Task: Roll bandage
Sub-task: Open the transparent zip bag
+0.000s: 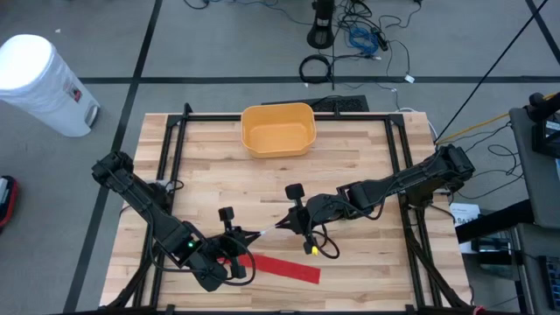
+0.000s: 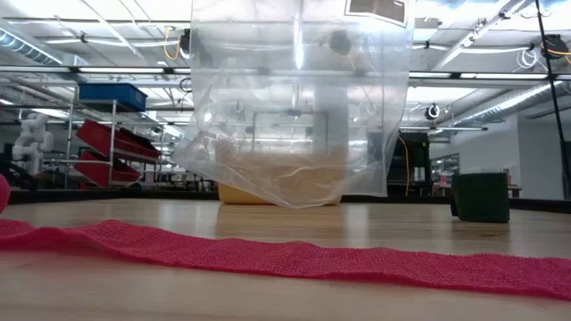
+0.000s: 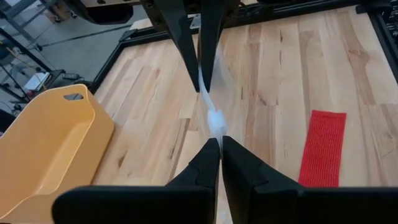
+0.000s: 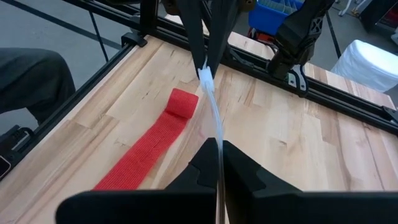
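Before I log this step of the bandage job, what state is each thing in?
Red bandage: lying flat on the table, mostly unrolled, one end rolled up.
Clear plastic bag: held up off the table, stretched between both grippers.
Left gripper: shut on the bag.
Right gripper: shut on the bag.
Yellow bin: upright at the far edge; contents not clear.

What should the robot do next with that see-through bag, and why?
Probably pull the two pincers gently apart to open the clear plastic bag. Both the left pincer and the right pincer are shut on its pinched edge, holding it above the table, while the red bandage lies mostly unrolled outside it.
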